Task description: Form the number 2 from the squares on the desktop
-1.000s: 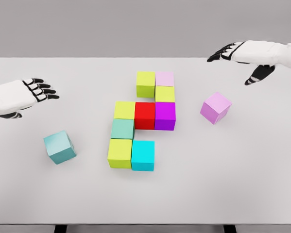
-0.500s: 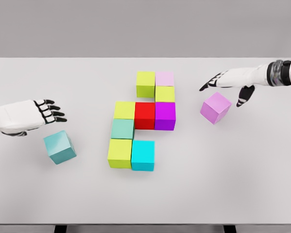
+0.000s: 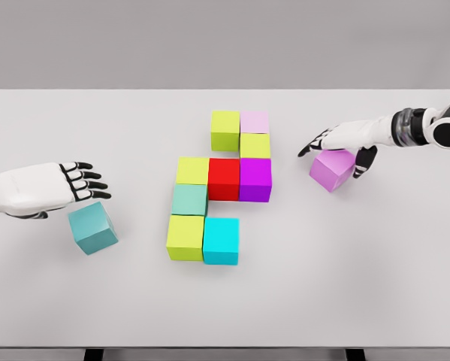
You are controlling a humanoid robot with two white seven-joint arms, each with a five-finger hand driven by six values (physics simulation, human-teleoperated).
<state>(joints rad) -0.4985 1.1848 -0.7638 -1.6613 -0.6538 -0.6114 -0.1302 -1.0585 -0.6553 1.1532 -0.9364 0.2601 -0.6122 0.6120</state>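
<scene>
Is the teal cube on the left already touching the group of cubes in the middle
No, the loose teal cube sits apart on the table, with bare surface between it and the cluster's nearest yellow-green cube.

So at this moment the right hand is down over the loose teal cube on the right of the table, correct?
Not quite. In the head view the right hand is over a loose pink cube. The teal cube is on the table's left, by the left hand.

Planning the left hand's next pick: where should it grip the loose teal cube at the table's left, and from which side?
Probably from above, fingers on two opposite vertical faces of the teal cube. It sits rotated and apart from the assembled blocks, so all sides are free. The open left hand hovers just up-left of it and would turn to match its angle.
</scene>
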